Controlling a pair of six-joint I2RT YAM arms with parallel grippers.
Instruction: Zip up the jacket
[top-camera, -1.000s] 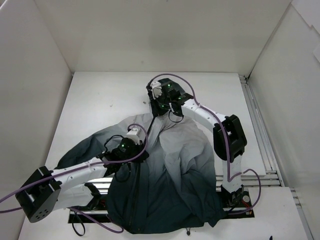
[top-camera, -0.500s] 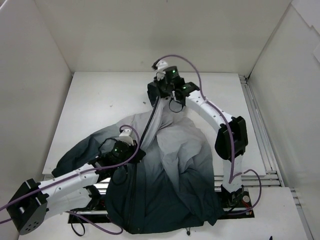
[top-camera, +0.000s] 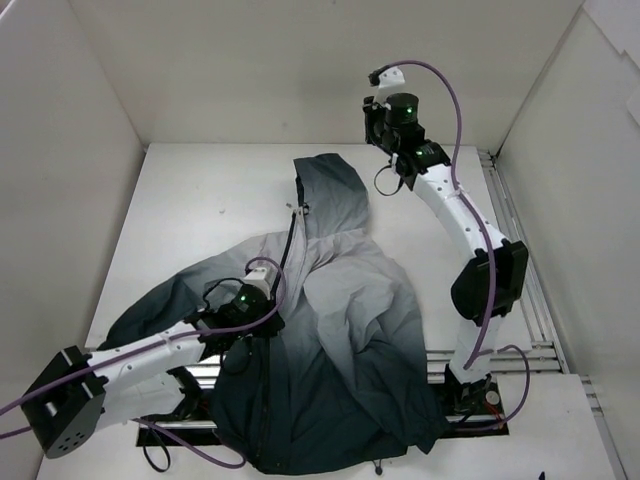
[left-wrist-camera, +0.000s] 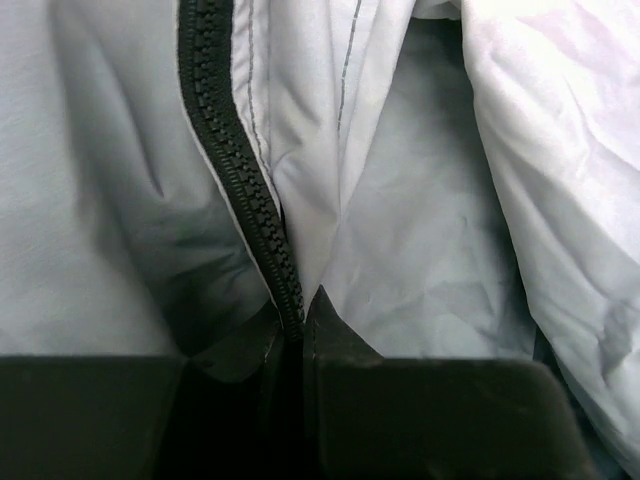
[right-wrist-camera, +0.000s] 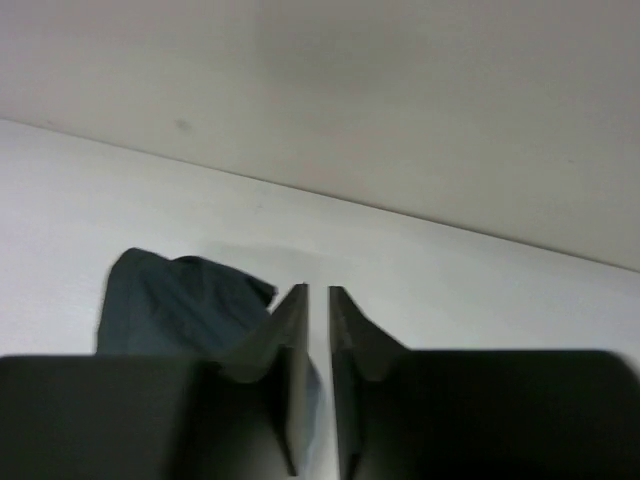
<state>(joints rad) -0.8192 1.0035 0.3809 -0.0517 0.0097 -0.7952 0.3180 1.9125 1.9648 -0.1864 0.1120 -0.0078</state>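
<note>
The jacket (top-camera: 345, 300) lies spread on the white table, dark hood (top-camera: 330, 185) at the far end and charcoal hem hanging over the near edge. Its dark zipper (top-camera: 290, 235) runs down the front. My left gripper (top-camera: 255, 322) sits on the zipper line at mid-chest. In the left wrist view it (left-wrist-camera: 295, 320) is shut on the zipper (left-wrist-camera: 240, 190), whose black teeth run up between pale fabric folds. My right gripper (top-camera: 376, 128) is raised above the table's far edge, clear of the hood. In the right wrist view it (right-wrist-camera: 318, 292) stands nearly shut with a narrow gap and holds nothing; the hood (right-wrist-camera: 170, 300) lies lower left.
White walls enclose the table (top-camera: 200, 200) on the left, back and right. The left sleeve (top-camera: 160, 300) stretches toward the table's left near edge. A metal rail (top-camera: 510, 230) runs along the right side.
My right gripper let go of the hood and rose away to the far right. The hood dropped flat onto the table. My left gripper stayed on the zipper, shifting slightly nearer.
</note>
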